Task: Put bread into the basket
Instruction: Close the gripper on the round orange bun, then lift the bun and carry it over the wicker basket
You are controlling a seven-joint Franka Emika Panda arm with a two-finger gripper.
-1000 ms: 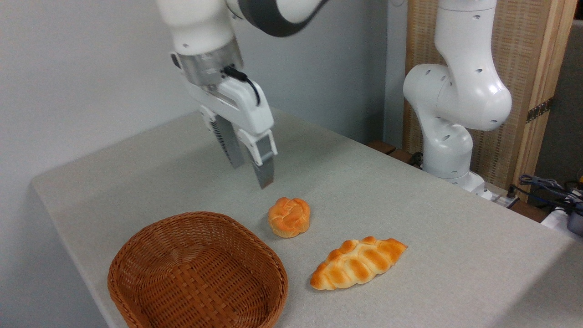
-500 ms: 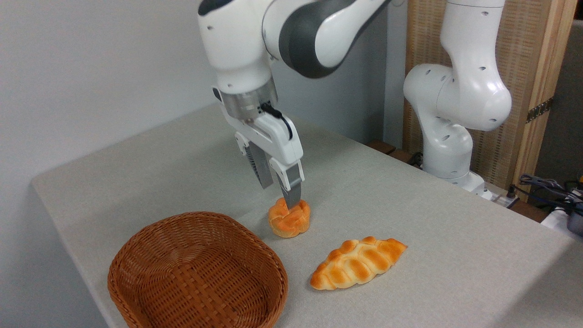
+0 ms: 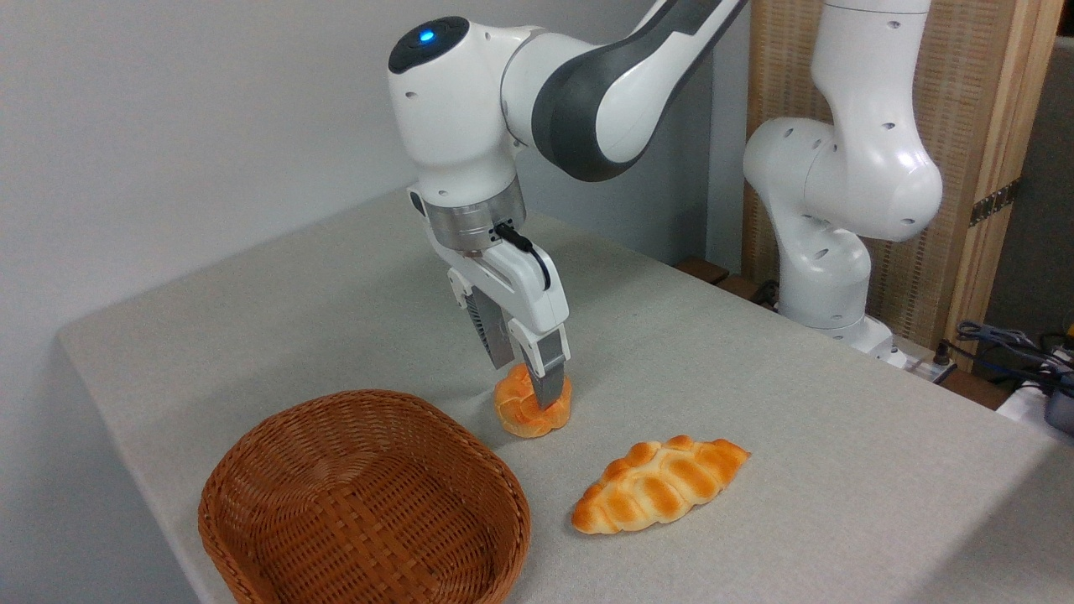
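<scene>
Near the middle of the table (image 3: pixel 797 436), seen from the single fixed camera, the gripper (image 3: pixel 529 382) stands over the bread (image 3: pixel 520 411) with its fingers spread to either side of the bun, the near finger overlapping its front and the far one behind it, not visibly squeezing; the bun sits on the table top just right of the empty basket (image 3: pixel 361 503), with the braided loaf (image 3: pixel 659 482) lying apart. To do this step well, I judge the fingers should settle low around the bun's widest part and close gently before lifting toward the basket. No brand, label or writing can be read anywhere.
</scene>
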